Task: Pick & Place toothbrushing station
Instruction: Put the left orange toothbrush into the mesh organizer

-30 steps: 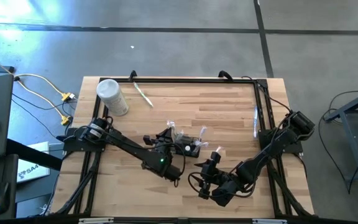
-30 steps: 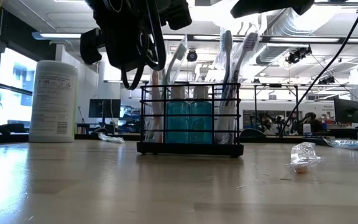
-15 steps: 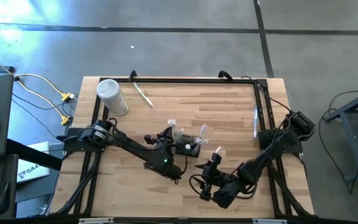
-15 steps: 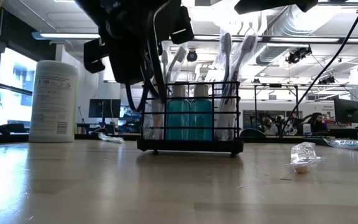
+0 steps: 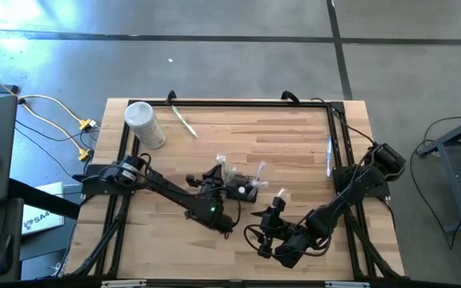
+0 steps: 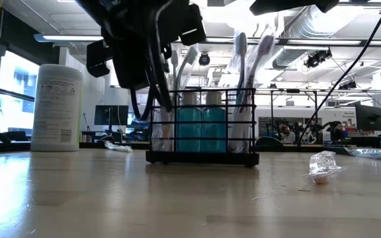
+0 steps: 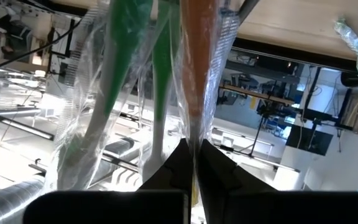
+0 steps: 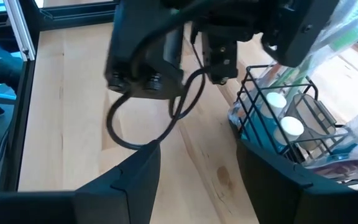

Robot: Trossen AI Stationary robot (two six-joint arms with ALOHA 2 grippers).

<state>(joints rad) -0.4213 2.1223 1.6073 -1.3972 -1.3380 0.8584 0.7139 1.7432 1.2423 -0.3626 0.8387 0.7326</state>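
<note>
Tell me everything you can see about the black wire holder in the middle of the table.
The toothbrushing station is a black wire rack, seemingly metal, with a solid base, standing upright on the wooden table near its middle. It holds two teal bottles with white caps and several toothbrushes in clear wrappers. The left gripper, fingers shut, pinches a wrapped toothbrush at the rack's side. The right gripper hangs open nearby, apart.
</note>
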